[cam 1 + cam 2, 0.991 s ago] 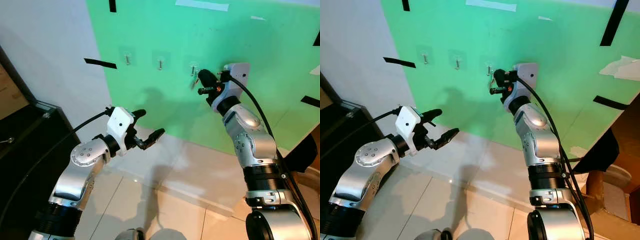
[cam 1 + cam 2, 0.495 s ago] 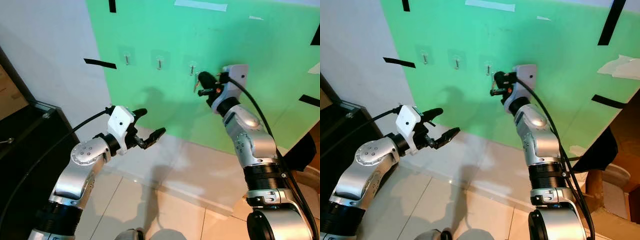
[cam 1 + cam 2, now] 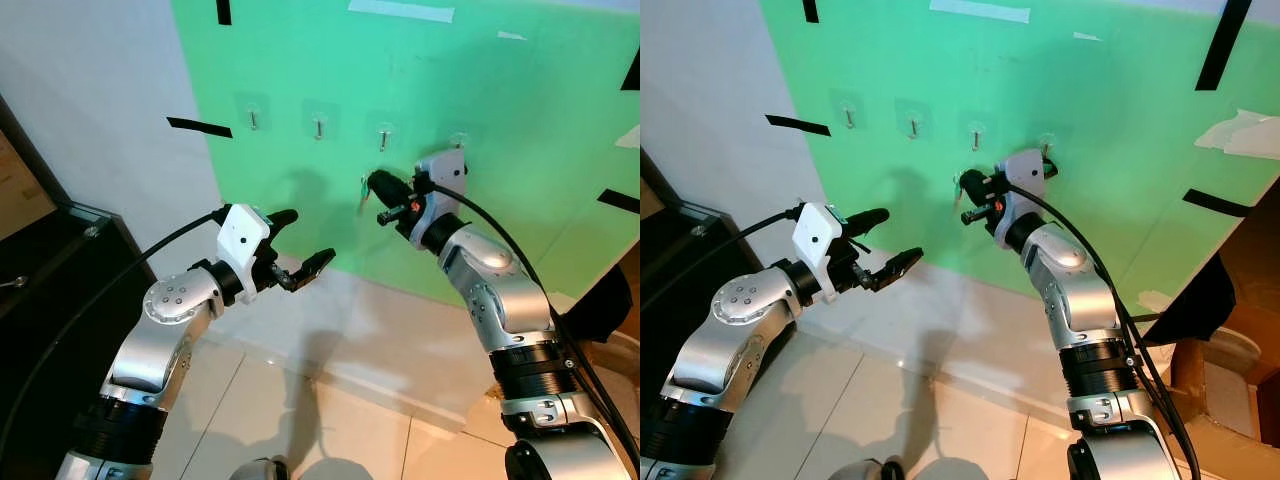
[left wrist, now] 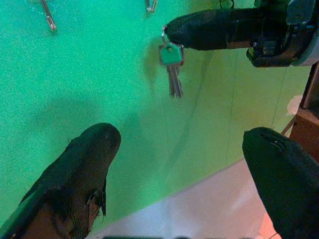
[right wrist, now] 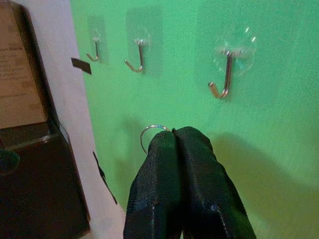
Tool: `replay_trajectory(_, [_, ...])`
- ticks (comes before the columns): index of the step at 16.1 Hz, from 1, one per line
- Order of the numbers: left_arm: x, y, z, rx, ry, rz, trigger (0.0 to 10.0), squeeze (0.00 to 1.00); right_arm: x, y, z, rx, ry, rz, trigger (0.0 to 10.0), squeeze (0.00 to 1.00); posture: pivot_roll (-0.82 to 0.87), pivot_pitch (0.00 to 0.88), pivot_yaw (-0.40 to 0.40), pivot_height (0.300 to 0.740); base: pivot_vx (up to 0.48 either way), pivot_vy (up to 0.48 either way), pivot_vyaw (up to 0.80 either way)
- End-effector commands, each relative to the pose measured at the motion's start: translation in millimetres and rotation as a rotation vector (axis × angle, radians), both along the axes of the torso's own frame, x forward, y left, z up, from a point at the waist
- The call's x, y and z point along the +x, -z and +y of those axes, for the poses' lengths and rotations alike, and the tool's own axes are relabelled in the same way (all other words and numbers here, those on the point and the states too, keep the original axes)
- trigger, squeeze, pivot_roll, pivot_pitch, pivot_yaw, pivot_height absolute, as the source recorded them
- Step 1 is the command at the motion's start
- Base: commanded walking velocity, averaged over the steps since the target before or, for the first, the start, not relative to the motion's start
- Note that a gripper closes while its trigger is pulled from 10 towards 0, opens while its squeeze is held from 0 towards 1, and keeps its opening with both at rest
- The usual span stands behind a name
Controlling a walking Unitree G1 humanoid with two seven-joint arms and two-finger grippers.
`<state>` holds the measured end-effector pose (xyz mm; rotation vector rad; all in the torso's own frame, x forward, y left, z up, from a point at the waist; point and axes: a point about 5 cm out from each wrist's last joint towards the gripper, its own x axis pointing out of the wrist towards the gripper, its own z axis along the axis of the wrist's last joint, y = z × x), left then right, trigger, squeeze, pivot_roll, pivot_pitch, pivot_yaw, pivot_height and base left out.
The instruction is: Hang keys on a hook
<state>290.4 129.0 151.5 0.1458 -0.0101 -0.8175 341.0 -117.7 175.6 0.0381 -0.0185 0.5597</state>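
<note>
A green-headed key (image 4: pixel 171 55) dangles from a metal ring (image 5: pixel 149 134) that my right gripper (image 3: pixel 372 180) is shut on. The gripper holds it in front of the green board (image 3: pixel 520 150), below and slightly left of the third hook (image 3: pixel 383 135). Two more clear-backed hooks (image 3: pixel 254 118) (image 3: pixel 319 126) sit to the left and one (image 3: pixel 459 140) to the right, all bare. Up close, the shut fingers (image 5: pixel 175 164) sit under the row of hooks (image 5: pixel 224 79). My left gripper (image 3: pixel 305 238) is open and holds nothing, lower and to the left, pointing at the key.
Black tape strips (image 3: pixel 200 126) cross the white wall and the board. A dark cabinet (image 3: pixel 40 270) stands at the left. A cardboard box (image 3: pixel 1230 380) sits low at the right. Pale floor tiles (image 3: pixel 360 400) lie below.
My right gripper has carried the key down and to the left, away from the third hook. The left gripper has risen slightly and stays open.
</note>
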Motion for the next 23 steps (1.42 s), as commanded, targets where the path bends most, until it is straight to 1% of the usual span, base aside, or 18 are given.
replay_trajectory(1, [0.0, -4.9, -0.8, 0.006, 0.014, -0.018, 10.0, 0.07, 1.5, -10.5, -0.1, 0.009, -0.004, -0.030, 10.0, 0.00, -0.08, 0.000, 0.050, 0.740, 0.000, 0.000, 0.00])
replay_trajectory(3, [0.1, -5.4, -1.1, 0.005, 0.017, -0.020, 10.0, 0.07, 4.3, -15.3, -1.9, 0.037, 0.022, -0.042, 10.0, 0.00, -0.08, 0.000, 0.050, 0.740, 0.000, 0.000, 0.00])
replay_trajectory(5, [0.3, -6.3, -1.6, 0.002, 0.022, -0.022, 10.0, 0.07, 8.6, -22.4, -4.5, 0.089, 0.073, -0.054, 10.0, 0.00, -0.08, 0.000, 0.051, 0.740, 0.000, 0.000, 0.00])
replay_trajectory(8, [0.1, -6.8, -1.9, -0.001, 0.027, -0.021, 10.0, 0.07, 15.5, -27.0, -9.2, 0.145, 0.158, -0.056, 10.0, 0.00, -0.08, 0.000, 0.050, 0.740, 0.000, 0.000, 0.00])
replay_trajectory(11, [-0.1, -7.5, -2.3, -0.005, 0.032, -0.022, 10.0, 0.07, 15.6, -27.1, -3.6, 0.152, 0.138, -0.047, 10.0, 0.00, -0.08, 0.000, 0.050, 0.740, 0.000, 0.000, 0.00])
replay_trajectory(14, [-0.1, -7.6, -2.3, -0.006, 0.033, -0.021, 10.0, 0.07, 15.2, -24.5, -2.7, 0.138, 0.127, -0.035, 10.0, 0.00, -0.08, 0.000, 0.050, 0.740, 0.000, 0.000, 0.00])
replay_trajectory(15, [0.0, -7.8, -2.3, -0.007, 0.033, -0.021, 10.0, 0.07, 13.9, -21.4, -5.1, 0.120, 0.124, -0.027, 10.0, 0.00, -0.08, 0.000, 0.051, 0.740, 0.000, 0.000, 0.00])
replay_trajectory(16, [0.0, -7.8, -2.4, -0.006, 0.034, -0.021, 10.0, 0.07, 11.1, -17.6, -8.0, 0.080, 0.107, -0.023, 10.0, 0.00, -0.08, 0.000, 0.051, 0.740, 0.000, 0.000, 0.00])
replay_trajectory(19, [-0.1, -7.6, -2.9, -0.006, 0.037, -0.020, 10.0, 0.07, 5.8, -12.3, -13.2, 0.051, 0.083, -0.013, 10.0, 0.00, -0.08, 0.000, 0.053, 0.740, 0.000, 0.000, 0.00])
replay_trajectory(21, [0.2, -7.4, -3.4, -0.007, 0.039, -0.019, 10.0, 0.07, 3.8, -14.2, -11.9, 0.058, 0.069, -0.019, 10.0, 0.00, -0.08, 0.000, 0.055, 0.740, 0.000, 0.000, 0.00])
replay_trajectory(23, [0.3, -7.3, -3.8, -0.007, 0.042, -0.020, 10.0, 0.07, 5.5, -19.5, -8.3, 0.080, 0.070, -0.036, 10.0, 0.00, -0.08, 0.000, 0.057, 0.740, 0.000, 0.000, 0.00])
